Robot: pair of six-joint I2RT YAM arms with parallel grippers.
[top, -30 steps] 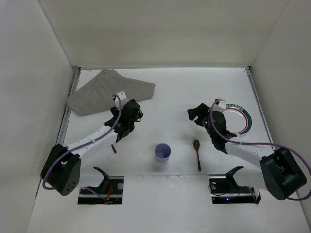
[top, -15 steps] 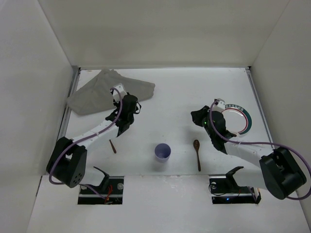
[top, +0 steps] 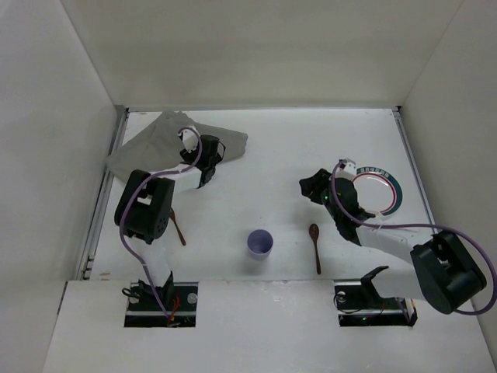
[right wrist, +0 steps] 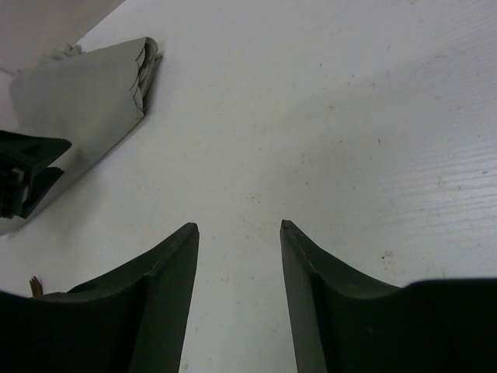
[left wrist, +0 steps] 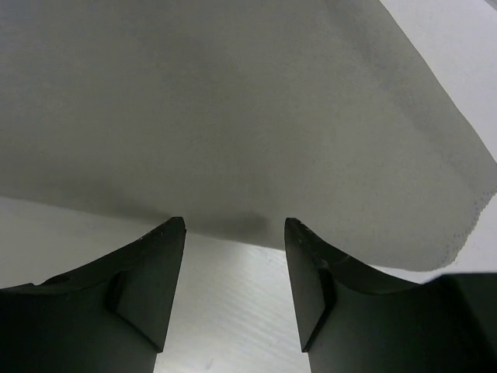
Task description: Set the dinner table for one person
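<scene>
Cloth partly hidden behind left gripper (jaws parted).

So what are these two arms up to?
They are setting the dinner table for one. The left gripper, open, is at the edge of the grey cloth at the table's far left, holding nothing yet. The right gripper hangs open over bare tabletop beside the plate. A cup and a wooden spoon sit untouched near the arms.

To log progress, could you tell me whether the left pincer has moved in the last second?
Yes. The left pincer moved a little further over the near edge of the grey cloth.
</scene>
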